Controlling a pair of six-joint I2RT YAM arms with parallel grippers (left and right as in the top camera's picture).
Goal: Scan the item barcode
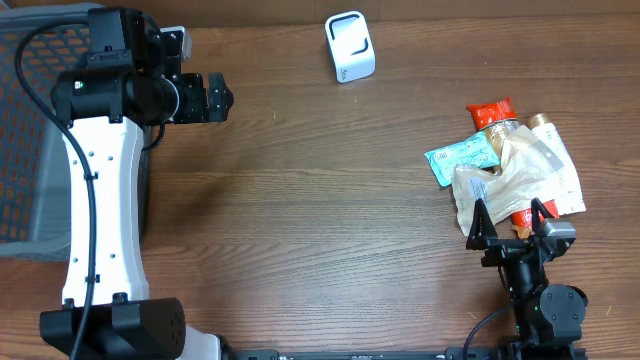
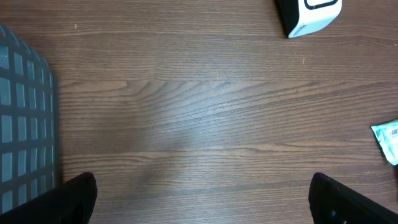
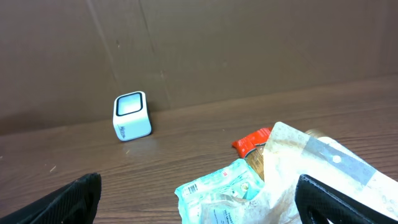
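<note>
My overhead looks straight down at the table [image 1: 320, 200]; left wrist down, close; right wrist low across it. All 3 share the scanner [image 1: 349, 47].

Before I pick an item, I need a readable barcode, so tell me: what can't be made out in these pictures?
- Teal packet: print too small overhead; cut off by the right edge in the left wrist view.
- Red-topped packet: label largely covered by the paper bag, overhead and right wrist.
- Red thing at the paper bag's near edge: mostly hidden under it, overhead.
- Scanner: cut off by the top edge, left wrist view.
</note>
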